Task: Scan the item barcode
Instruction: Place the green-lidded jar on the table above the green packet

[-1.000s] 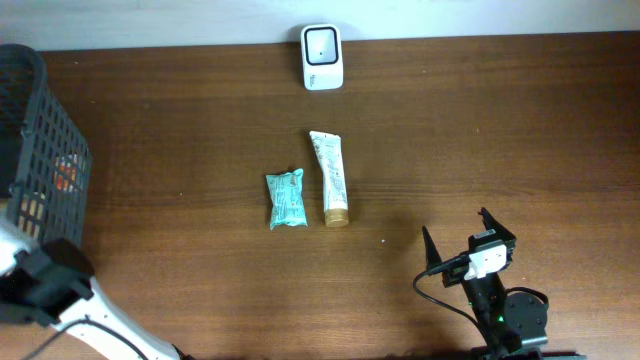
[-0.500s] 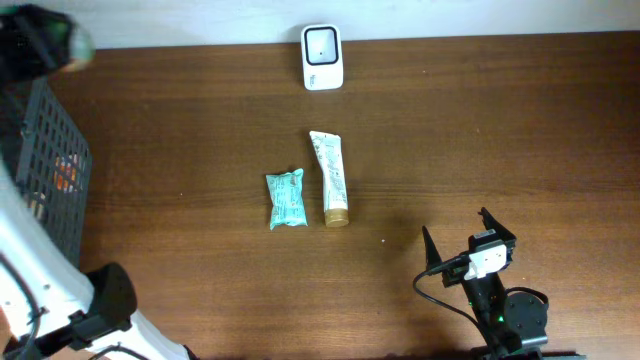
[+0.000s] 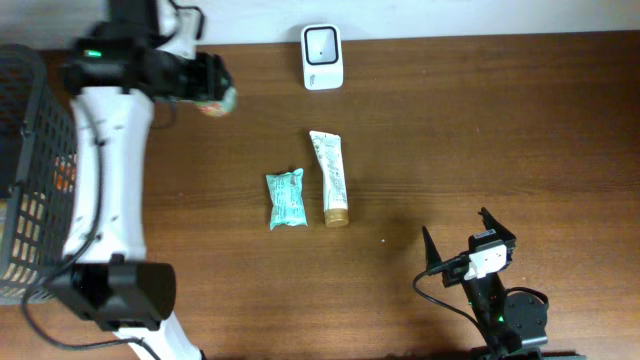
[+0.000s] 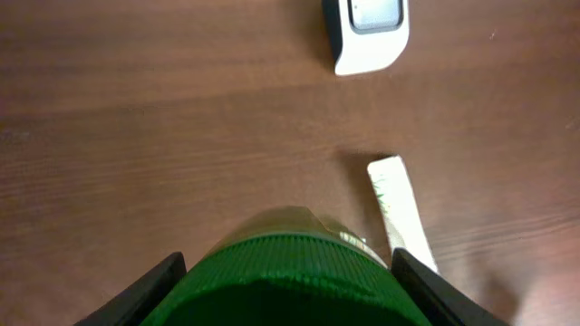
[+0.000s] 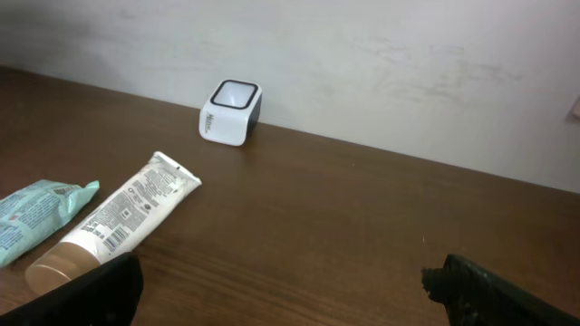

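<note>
Wood-grain table point(image 3: 500, 130); ribbed plastic cap point(image 4: 290, 281); glossy white scanner point(image 3: 322, 57).

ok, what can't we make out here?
- held item: blurred overhead; left wrist shows only its green cap, barcode hidden.
- basket contents: overhead, behind the mesh, cut by the left edge.
- right gripper: right wrist view crops its fingers at the bottom edge.

White scanner point(image 5: 230, 112) by wall point(image 5: 362, 63); tube point(image 5: 116, 223) beside teal packet point(image 5: 34, 214); fingers point(image 5: 507, 292) spread wide.
</note>
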Motion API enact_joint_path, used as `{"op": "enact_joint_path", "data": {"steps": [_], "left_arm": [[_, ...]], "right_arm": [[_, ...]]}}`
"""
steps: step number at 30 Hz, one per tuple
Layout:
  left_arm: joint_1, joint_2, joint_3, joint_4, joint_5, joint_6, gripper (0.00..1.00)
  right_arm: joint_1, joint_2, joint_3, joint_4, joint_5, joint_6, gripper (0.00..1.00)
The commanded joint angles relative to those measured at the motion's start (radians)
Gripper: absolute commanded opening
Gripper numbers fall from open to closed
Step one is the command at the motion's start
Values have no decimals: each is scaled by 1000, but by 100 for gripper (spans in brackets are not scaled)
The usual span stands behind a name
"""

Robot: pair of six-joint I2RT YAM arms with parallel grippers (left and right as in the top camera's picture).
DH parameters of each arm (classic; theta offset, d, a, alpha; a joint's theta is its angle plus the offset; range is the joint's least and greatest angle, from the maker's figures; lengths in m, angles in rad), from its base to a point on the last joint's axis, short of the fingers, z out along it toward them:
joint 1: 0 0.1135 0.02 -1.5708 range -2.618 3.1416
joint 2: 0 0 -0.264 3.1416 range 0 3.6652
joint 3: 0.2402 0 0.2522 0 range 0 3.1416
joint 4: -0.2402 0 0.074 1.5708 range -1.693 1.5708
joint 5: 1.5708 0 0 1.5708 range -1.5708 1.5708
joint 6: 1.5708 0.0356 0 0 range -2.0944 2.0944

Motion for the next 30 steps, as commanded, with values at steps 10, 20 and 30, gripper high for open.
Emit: {"op": "enact_joint_path", "data": {"steps": [10, 20, 30], "left_arm": [[-174, -6, -623, 666, -137, 20, 59], [-238, 72, -740, 888, -148, 19, 63], [-247, 98, -739, 827, -151, 20, 66]], "right_arm": [[7, -6, -8, -1, 5, 11, 98], [7, -6, -8, -1, 5, 11, 98], [7, -6, -8, -1, 5, 11, 98]]}}
